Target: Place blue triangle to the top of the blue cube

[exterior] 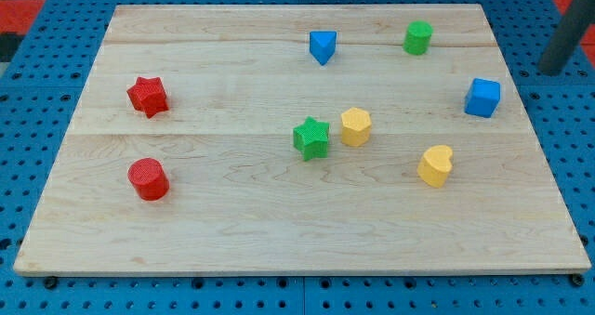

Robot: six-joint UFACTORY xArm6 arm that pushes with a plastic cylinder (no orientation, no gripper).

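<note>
The blue triangle [322,46] lies near the view's top, about the middle of the wooden board [242,241]. The blue cube [482,98] sits near the board's right edge, to the right of and lower than the triangle. My dark rod comes in at the view's top right corner. My tip [555,71] is just off the board's right edge, up and to the right of the blue cube and far right of the triangle. It touches no block.
A green cylinder [418,37] stands between triangle and cube near the top. A yellow hexagon [355,126] and green star [311,137] sit mid-board, a yellow heart [435,165] lower right. A red star [147,96] and red cylinder [148,179] are at the left.
</note>
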